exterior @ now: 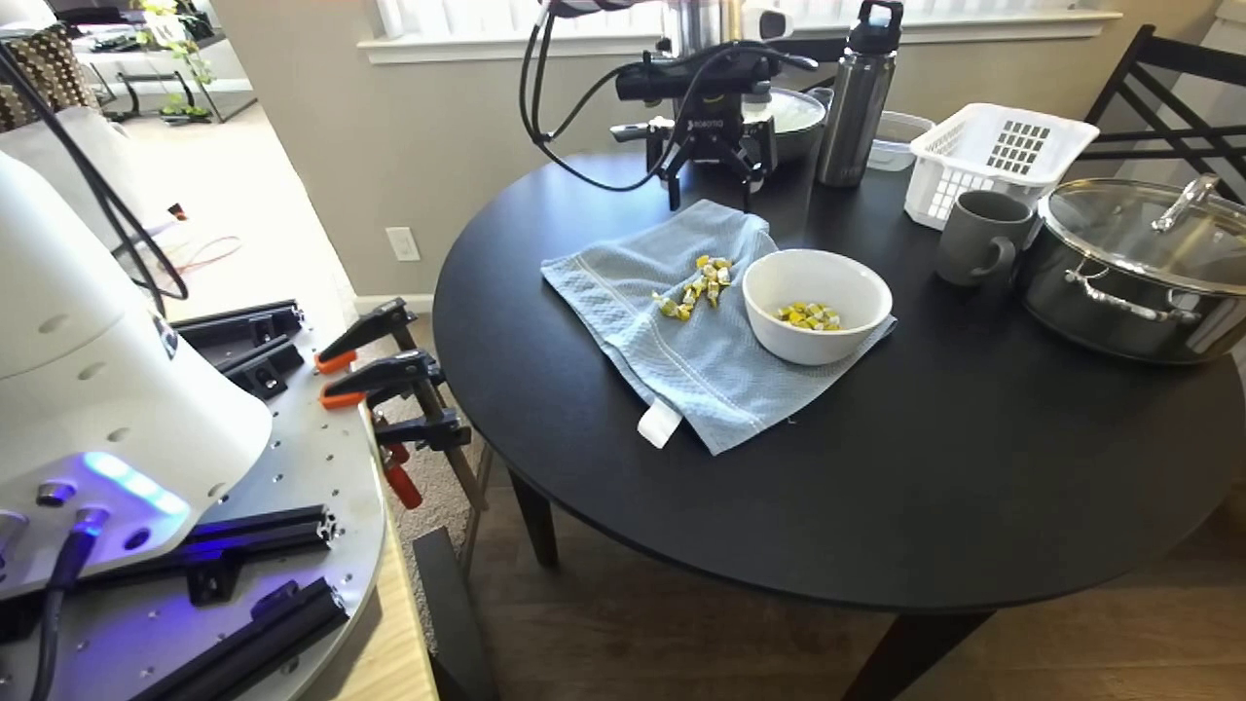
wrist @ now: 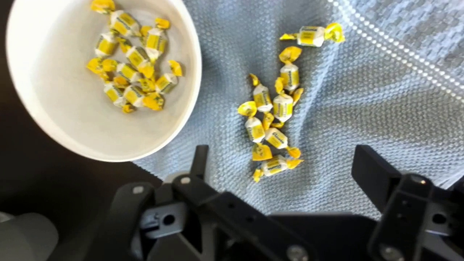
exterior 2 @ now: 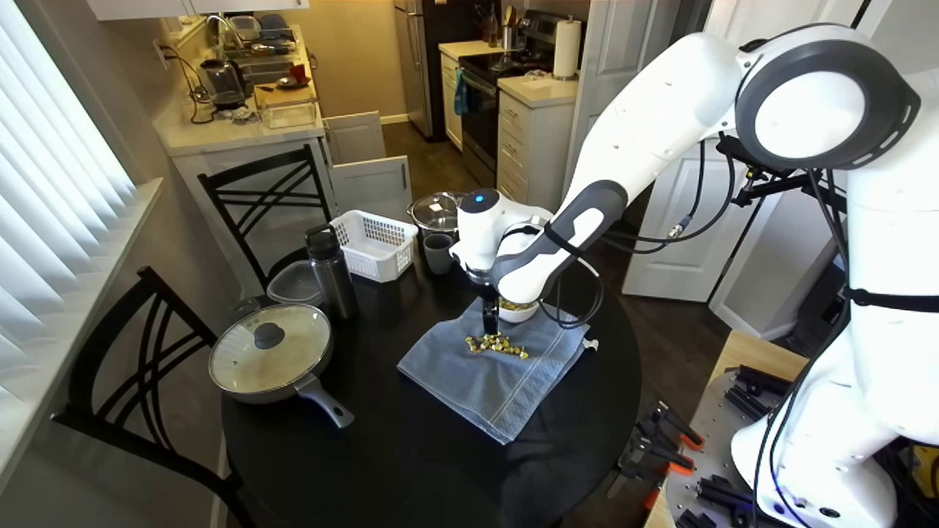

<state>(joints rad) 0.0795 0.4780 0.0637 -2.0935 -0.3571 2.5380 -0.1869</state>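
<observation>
My gripper [wrist: 282, 148] stands open above a blue-grey towel [wrist: 377, 119], with nothing held between its fingers. Several candies [wrist: 282, 108] in yellow and white wrappers lie in a loose line on the cloth, just ahead of and partly between the fingertips in the wrist view. Beside them, a white bowl [wrist: 58, 116] holds more of the same candies [wrist: 134, 72]. In an exterior view the gripper [exterior: 711, 200] hangs over the towel's far edge, behind the candies and the bowl [exterior: 813, 341]. The robot arm [exterior 2: 543, 271] partly hides the bowl in an exterior view.
On the dark round table [exterior: 876, 506] stand a steel bottle [exterior: 857, 117], a white basket [exterior: 939, 185], a grey mug [exterior: 978, 243] and a lidded pot [exterior: 1110, 312]. A lidded pan [exterior 2: 242, 359] sits near the window side. Black chairs [exterior 2: 147, 367] line the table.
</observation>
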